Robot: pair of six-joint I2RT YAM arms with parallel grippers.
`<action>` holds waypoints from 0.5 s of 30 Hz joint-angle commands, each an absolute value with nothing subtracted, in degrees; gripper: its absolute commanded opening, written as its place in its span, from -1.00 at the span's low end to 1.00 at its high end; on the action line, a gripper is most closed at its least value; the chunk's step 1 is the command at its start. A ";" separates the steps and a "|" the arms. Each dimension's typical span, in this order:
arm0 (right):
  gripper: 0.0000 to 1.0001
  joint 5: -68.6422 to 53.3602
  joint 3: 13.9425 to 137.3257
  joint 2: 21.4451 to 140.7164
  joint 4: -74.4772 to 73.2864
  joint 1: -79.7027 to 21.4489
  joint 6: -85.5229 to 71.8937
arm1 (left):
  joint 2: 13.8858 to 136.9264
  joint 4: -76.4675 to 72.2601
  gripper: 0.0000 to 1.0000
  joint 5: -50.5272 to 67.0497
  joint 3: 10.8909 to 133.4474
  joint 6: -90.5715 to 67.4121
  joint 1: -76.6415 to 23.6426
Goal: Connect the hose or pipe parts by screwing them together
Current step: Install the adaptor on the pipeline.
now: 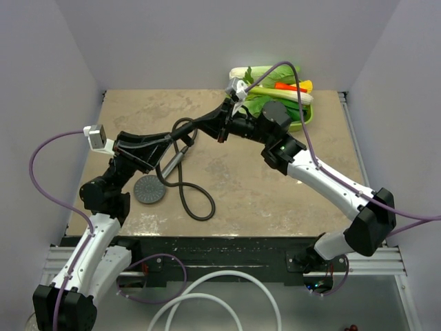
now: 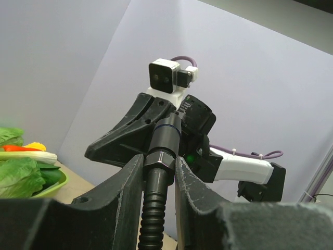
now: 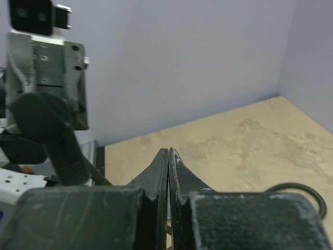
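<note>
No readable text in view.
You can read no word, number, brand or sign in any of the three views. The black hose shows you only plain surfaces, and the small dark marks on the white arm part at the right wrist view's left edge are too blurred.

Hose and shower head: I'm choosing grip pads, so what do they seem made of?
Hose: matte black, ribbed along its length, likely flexible plastic or rubber.
Shower head: grey, with a silvery sheen on the handle, probably plastic, though coated metal is possible.
</note>
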State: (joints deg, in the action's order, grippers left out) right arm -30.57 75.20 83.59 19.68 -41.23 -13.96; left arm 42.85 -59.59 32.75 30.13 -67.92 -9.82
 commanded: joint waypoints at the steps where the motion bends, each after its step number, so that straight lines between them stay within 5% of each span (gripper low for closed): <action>1: -1.00 -37.52 74.44 81.39 31.37 -41.22 -20.65 | 42.28 -64.07 -1.00 30.50 32.87 -67.24 -9.76; 15: -1.00 -42.10 73.83 81.21 32.61 -44.30 -22.94 | 42.36 -63.63 -1.00 29.88 33.66 -66.27 -9.58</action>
State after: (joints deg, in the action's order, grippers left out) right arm -39.94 74.52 83.48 29.23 -43.64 -21.54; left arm 42.89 -59.55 32.45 30.35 -67.59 -9.82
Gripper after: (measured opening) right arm 0.006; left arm 0.319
